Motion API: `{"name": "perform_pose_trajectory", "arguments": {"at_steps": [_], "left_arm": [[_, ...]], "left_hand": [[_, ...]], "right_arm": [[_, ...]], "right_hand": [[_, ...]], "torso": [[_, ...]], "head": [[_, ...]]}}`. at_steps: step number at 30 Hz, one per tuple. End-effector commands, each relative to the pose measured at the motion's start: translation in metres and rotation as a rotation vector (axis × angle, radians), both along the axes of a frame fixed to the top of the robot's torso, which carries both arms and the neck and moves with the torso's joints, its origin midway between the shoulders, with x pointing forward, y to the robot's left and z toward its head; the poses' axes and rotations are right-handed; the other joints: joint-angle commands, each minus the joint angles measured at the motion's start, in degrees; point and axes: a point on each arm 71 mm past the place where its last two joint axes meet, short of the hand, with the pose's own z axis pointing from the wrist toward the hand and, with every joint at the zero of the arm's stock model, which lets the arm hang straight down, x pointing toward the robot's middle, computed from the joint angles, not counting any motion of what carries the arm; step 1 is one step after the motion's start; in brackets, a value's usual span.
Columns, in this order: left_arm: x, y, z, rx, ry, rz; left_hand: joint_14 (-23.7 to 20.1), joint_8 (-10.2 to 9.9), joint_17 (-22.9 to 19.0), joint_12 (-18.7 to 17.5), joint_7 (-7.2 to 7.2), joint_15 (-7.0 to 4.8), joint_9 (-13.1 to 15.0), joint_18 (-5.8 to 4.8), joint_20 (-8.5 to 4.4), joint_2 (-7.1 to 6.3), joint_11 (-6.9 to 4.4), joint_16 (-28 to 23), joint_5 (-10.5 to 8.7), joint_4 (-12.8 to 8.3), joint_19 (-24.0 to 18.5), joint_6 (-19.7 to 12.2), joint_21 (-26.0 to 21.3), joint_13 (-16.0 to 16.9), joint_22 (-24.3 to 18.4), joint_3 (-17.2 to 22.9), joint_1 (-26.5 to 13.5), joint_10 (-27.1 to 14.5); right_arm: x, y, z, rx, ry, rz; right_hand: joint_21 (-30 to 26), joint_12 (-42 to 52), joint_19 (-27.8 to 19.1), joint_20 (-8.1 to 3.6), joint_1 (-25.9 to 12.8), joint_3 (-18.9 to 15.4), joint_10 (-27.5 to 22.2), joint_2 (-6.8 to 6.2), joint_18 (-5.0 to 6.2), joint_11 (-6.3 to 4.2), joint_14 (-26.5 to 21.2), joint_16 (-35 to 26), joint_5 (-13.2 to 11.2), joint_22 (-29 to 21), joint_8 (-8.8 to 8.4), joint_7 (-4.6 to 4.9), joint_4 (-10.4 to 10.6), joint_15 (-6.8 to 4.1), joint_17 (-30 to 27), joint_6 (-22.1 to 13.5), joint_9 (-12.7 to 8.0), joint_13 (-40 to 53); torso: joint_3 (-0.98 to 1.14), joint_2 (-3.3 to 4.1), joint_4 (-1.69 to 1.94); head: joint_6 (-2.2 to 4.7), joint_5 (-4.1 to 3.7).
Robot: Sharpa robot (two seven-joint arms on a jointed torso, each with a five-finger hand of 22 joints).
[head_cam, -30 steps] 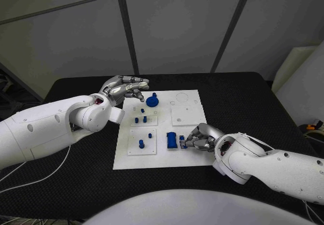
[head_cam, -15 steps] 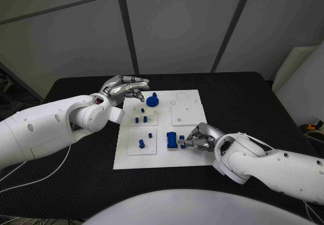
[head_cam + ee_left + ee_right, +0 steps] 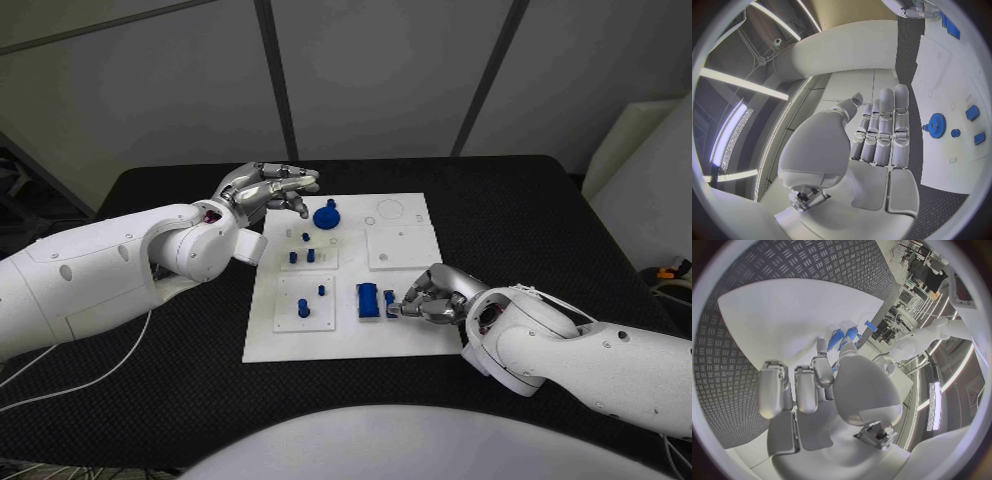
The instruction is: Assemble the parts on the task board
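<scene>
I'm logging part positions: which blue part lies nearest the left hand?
The round blue gear-like part at the task board's far left corner, just beside the left hand's fingertips; the other blue parts sit nearer the robot.

Black table (image 3: 548, 215), white task board (image 3: 404, 335) lying at its middle

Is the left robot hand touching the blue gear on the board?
Apart. The left wrist view shows white task board between the left robot hand's fingertips and the blue gear.
</scene>
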Motion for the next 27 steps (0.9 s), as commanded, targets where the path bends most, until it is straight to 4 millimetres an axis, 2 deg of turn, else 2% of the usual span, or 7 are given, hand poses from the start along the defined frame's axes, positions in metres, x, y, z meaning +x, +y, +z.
{"name": "perform_pose_trajectory", "arguments": {"at_steps": [1, 11, 27], "left_arm": [[0.0005, 0.0002, 0.0012, -0.006, -0.007, -0.001], [0.0009, 0.0001, 0.0009, -0.006, -0.007, 0.000], [0.0010, -0.0005, 0.0011, -0.007, -0.013, 0.005]], "left_hand": [[-0.5, -0.1, -0.1, 0.2, -0.02, -0.03, -0.1, -0.30, 0.26, 0.09, 0.00, -0.1, 0.10, 0.0, 0.0, -0.4, -0.3, -0.1, -0.1, -0.3, -0.5, -0.2], [-0.5, -0.1, -0.1, 0.2, -0.02, -0.03, -0.1, -0.30, 0.26, 0.09, 0.00, -0.1, 0.10, 0.0, 0.0, -0.4, -0.3, -0.1, -0.1, -0.3, -0.5, -0.2], [-0.5, -0.1, -0.1, 0.2, -0.01, -0.02, -0.1, -0.30, 0.28, 0.13, 0.01, -0.1, 0.10, -0.1, 0.0, -0.5, -0.3, -0.1, -0.1, -0.2, -0.4, -0.3]], "right_arm": [[-0.0022, 0.0029, 0.0030, -0.013, -0.028, 0.072], [-0.0022, 0.0005, 0.0023, -0.038, -0.032, 0.087], [0.0070, 0.0012, -0.0054, -0.074, -0.031, 0.063]], "right_hand": [[-0.2, -0.1, 1.0, -0.01, 0.5, -0.2, 0.1, -0.12, -0.55, 0.21, 4.2, -0.1, -0.3, 4.7, 0.18, 0.25, -0.2, -0.25, 5.8, -0.3, 0.1, 0.1], [-0.1, -0.1, 1.0, 0.00, 0.7, -0.2, 0.1, -0.07, -0.58, 0.19, 4.3, -0.1, -0.4, 4.9, 0.22, 0.24, -0.2, -0.24, 5.9, -0.3, 0.1, 0.2], [0.0, 0.1, 1.1, -0.03, 3.5, 0.4, 0.2, 1.30, -0.60, 0.11, 4.3, 0.0, 0.1, 5.0, 0.54, 0.18, -1.3, -0.30, 6.0, -0.2, 0.4, 0.3]], "torso": [[0.02, -0.02, -0.07], [0.04, 0.07, -0.01], [0.02, 0.08, 0.01]], "head": [[0.19, 0.04], [0.18, -0.02], [-0.25, 0.21]]}}
